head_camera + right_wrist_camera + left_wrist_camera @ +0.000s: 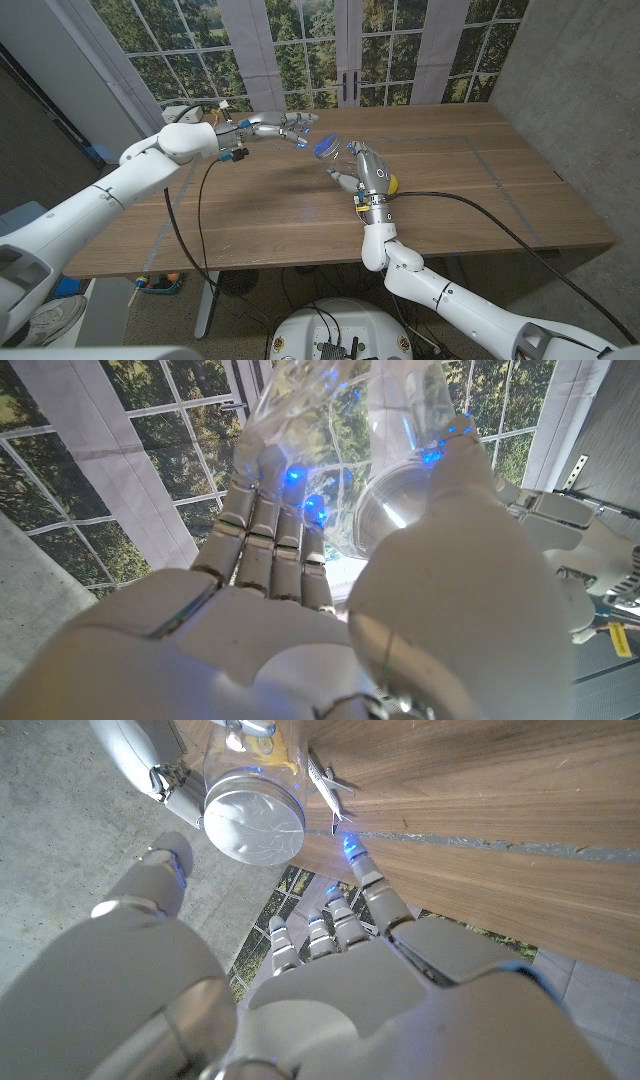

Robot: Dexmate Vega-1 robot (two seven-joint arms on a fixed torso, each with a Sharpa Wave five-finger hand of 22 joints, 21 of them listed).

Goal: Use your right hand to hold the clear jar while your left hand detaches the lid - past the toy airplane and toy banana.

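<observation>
Clear jar (330, 450) gripped in the right hand (368, 172) above mid-table, tipped sideways, its silver lid (254, 820) facing the left hand (283, 127). Left hand just beside the lid, fingers (372, 890) spread and holding nothing. Toy airplane (328, 786) on the wooden table (480, 190) beyond the jar; yellow toy banana (393, 184) beside the right wrist.

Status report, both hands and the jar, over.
Right hand holds clear jar. Left hand open, short of lid. Toy airplane beside jar.
</observation>
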